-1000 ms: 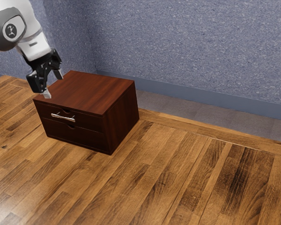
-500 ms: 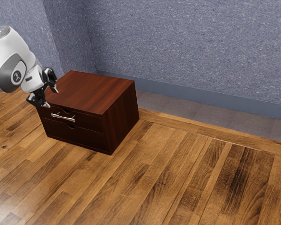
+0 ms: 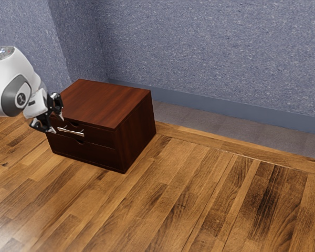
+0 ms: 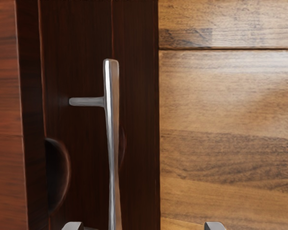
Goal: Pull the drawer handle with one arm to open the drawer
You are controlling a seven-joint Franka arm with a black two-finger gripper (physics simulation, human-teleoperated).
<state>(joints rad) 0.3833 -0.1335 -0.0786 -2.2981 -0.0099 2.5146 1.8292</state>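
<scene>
Fingers (image 4: 73, 225) apart, level with drawer handle (image 4: 111, 143)

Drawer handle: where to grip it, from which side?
Grip the bar on its free span past the post, coming straight at the drawer front, jaws above and below. It runs horizontal and stands off the front, leaving a gap behind.

A dark brown cabinet (image 3: 102, 102) with two drawers sits on the wood floor (image 3: 199, 199), near the corner of the blue walls (image 3: 210, 47). The top drawer has a silver handle (image 3: 71, 132). The black gripper (image 3: 42, 125) is right beside the handle's end.
</scene>
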